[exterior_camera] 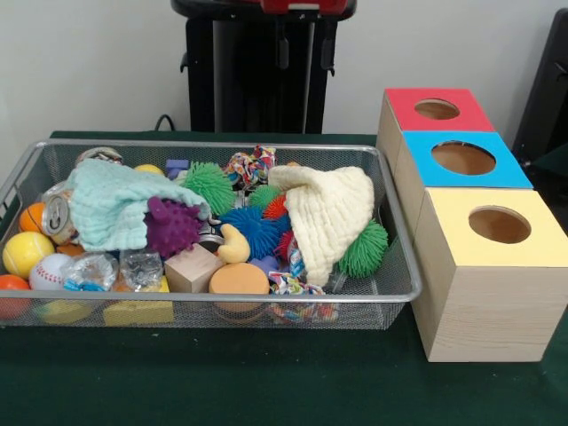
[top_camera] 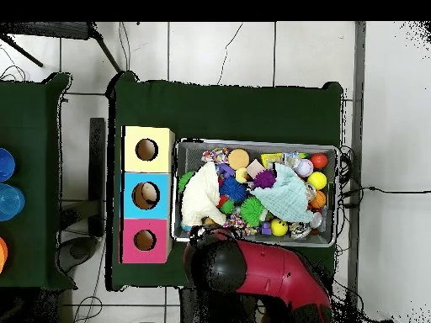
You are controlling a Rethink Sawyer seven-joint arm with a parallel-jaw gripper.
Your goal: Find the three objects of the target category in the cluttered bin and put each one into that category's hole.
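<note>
Three boxes stand in a row on the green surface [exterior_camera: 266, 390], touching one another, just beside the wire bin [exterior_camera: 395, 266]: a red-topped box [exterior_camera: 439, 111], a blue-topped box [exterior_camera: 466, 160] and a yellow-topped box [exterior_camera: 497, 226]. Each top has one round hole. From the front, you see the yellow-topped box nearest and the red-topped box farthest.

You find the bin full of mixed things. A light blue cloth [exterior_camera: 111, 204] lies over the left part, and a cream cloth [exterior_camera: 328, 213] hangs over the right part. Between them sit a purple spiky ball [exterior_camera: 170, 226], a blue spiky ball [exterior_camera: 253, 231] and a green spiky ball [exterior_camera: 209, 182]; a second green spiky ball [exterior_camera: 366, 248] lies against the right wall. A wooden block [exterior_camera: 191, 269] rests near the front wall, a yellow ball [exterior_camera: 25, 253] at the left end.

From overhead, you see the red arm [top_camera: 269, 277] at the bin's edge nearest the base. The arm's body covers the tool there, but from the front you can tell that it is apart.
</note>
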